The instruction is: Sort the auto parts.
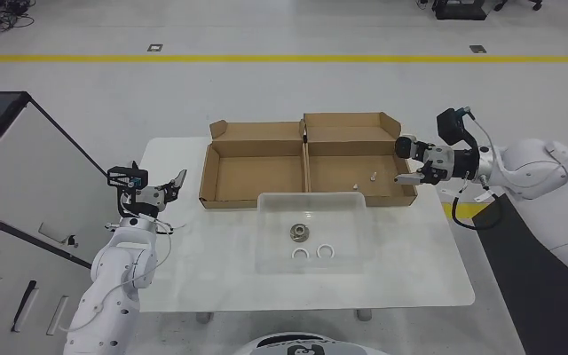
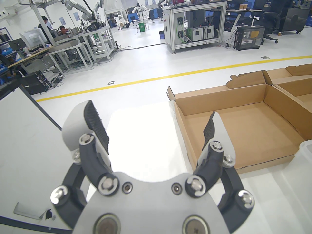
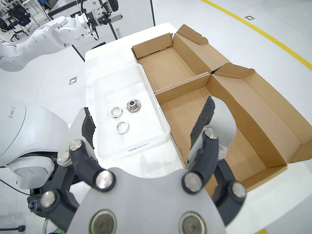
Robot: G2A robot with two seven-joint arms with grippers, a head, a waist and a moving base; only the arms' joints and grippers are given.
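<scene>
A clear plastic tray (image 1: 311, 199) stands mid-table and holds a metal flanged hub (image 1: 299, 233) (image 3: 132, 105) and two metal rings (image 1: 300, 254) (image 1: 325, 253) (image 3: 115, 112) (image 3: 122, 126). Behind it two open cardboard boxes stand side by side. The left box (image 1: 253, 142) (image 2: 185, 127) looks bare inside. In the right box (image 1: 348, 135) (image 3: 256, 113) lie two small metal parts (image 1: 374, 174) (image 1: 355, 186). My left gripper (image 1: 171, 184) (image 2: 151, 109) hangs open over the table's left edge, apart from the boxes. At the right box's outer end my right gripper (image 1: 404, 163) (image 3: 148, 103) is open, holding nothing.
The white table (image 1: 213, 266) has bare surface on both sides of the tray and along its front. A slanted white panel (image 1: 44, 169) stands off the table's left side. The box flaps (image 1: 346, 120) stick up along the back.
</scene>
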